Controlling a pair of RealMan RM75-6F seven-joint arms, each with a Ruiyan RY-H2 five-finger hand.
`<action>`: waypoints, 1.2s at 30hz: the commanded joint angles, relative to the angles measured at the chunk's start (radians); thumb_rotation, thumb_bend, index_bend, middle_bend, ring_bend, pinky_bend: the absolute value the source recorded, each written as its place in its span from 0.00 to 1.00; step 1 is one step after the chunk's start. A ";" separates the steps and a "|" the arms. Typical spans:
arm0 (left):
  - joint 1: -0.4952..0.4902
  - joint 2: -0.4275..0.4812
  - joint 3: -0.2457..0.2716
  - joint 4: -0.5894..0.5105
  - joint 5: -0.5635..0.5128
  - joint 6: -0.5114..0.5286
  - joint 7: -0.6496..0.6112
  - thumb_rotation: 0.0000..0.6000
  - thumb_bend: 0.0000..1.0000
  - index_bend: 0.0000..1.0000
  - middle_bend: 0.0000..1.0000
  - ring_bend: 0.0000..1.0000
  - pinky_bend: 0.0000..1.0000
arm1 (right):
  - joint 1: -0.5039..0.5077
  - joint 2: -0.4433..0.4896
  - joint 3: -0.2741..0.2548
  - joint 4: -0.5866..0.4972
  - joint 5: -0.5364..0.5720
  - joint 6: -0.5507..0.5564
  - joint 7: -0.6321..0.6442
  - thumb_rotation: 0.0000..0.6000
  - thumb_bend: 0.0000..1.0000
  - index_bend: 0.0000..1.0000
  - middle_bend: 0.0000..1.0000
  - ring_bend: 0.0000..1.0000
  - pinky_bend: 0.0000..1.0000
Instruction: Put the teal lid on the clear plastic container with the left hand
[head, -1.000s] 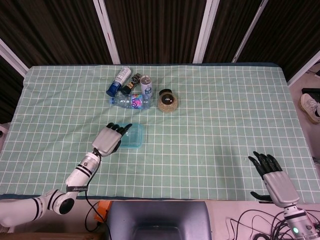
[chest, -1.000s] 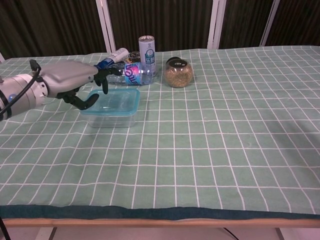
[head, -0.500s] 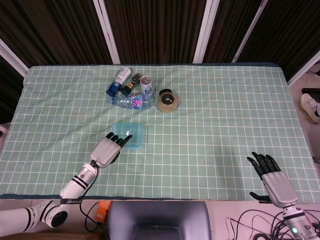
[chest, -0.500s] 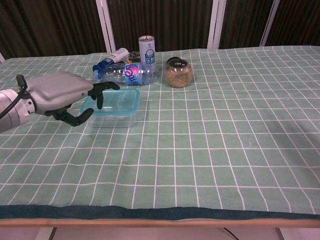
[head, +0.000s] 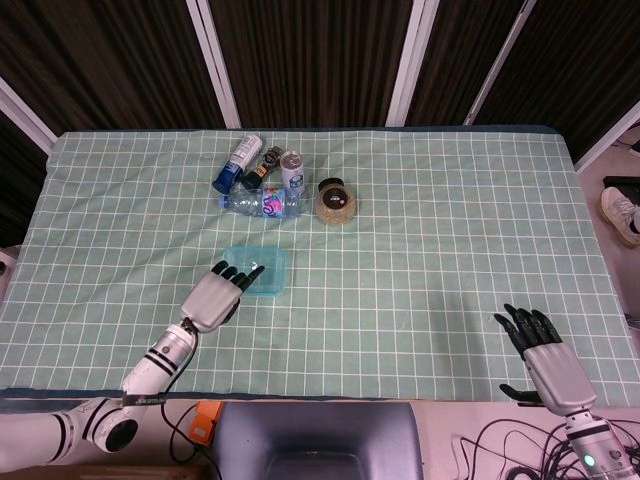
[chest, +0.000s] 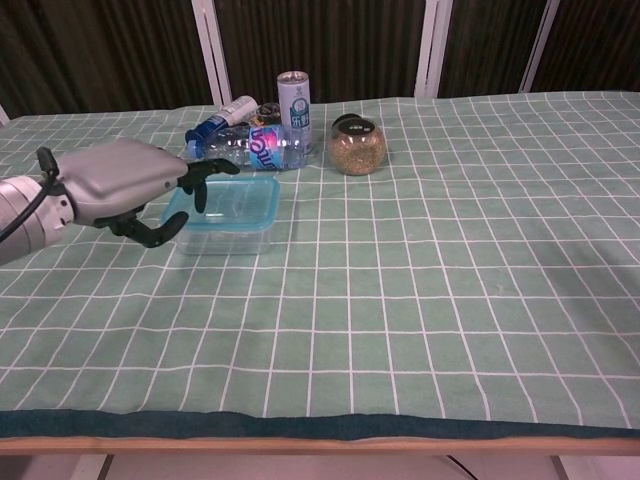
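Observation:
The clear plastic container (head: 258, 271) stands left of the table's middle, and the teal lid (chest: 228, 202) lies on top of it. My left hand (head: 216, 296) hangs just off the container's near-left corner, holding nothing. Its fingers (head: 236, 273) are spread and reach over the lid's left edge. In the chest view the left hand (chest: 128, 184) floats above the cloth, its fingertips (chest: 203, 176) over the lid's near-left corner. Far off at the table's near-right edge, my right hand (head: 548, 364) is empty with its fingers apart.
Behind the container stand or lie a blue-capped bottle (head: 237, 161), a can (head: 291, 171), a water bottle on its side (head: 262, 203) and a round jar of grain (head: 335, 202). A green checked cloth (head: 430, 260) covers the table.
My left hand has drawn back from over the container toward the near-left, leaving the lid lying on it. The right hand has barely moved.

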 joint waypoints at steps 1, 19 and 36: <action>0.003 -0.003 0.001 0.004 0.000 -0.002 0.004 1.00 0.61 0.00 0.33 0.27 0.25 | 0.000 0.000 0.000 0.001 0.000 0.001 0.001 1.00 0.22 0.00 0.00 0.00 0.00; 0.010 -0.019 0.004 0.036 0.001 -0.022 0.012 1.00 0.61 0.00 0.33 0.27 0.25 | 0.000 0.000 0.001 -0.001 0.002 -0.001 -0.002 1.00 0.22 0.00 0.00 0.00 0.00; 0.026 -0.058 0.021 0.088 0.038 -0.016 0.012 1.00 0.60 0.00 0.33 0.26 0.25 | 0.000 0.002 -0.001 -0.001 -0.001 0.001 -0.001 1.00 0.22 0.00 0.00 0.00 0.00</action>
